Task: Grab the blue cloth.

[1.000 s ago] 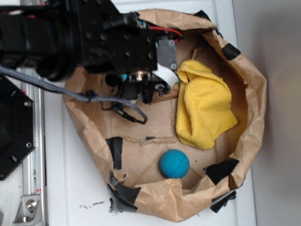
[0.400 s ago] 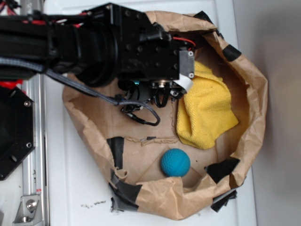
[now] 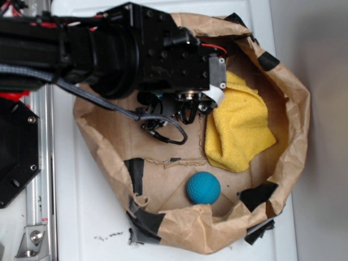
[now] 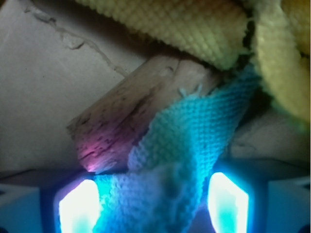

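White bench [image 3: 81,217], taped paper tray: your end effector [image 4: 154,204] has slid toward three o'clock, now straddling the pale teal-blue terry cloth [image 4: 194,141], unclenched — close now.

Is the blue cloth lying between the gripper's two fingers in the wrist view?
Yes, the blue cloth runs down between the two lit fingers of the gripper.

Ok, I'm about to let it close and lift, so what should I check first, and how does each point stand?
1. Blue cloth lies between the claw fingers: ok.
2. Claw open, fingers either side of the cloth: ok.
3. Yellow cloth outside the claw: ok, though its edge overlaps the blue one.
4. Wooden block clear of the fingers: cannot tell, it sits close to one finger.
5. Ball out of the way: ok.
6. Cloth visible from the exterior view: not ok, the arm hides it.
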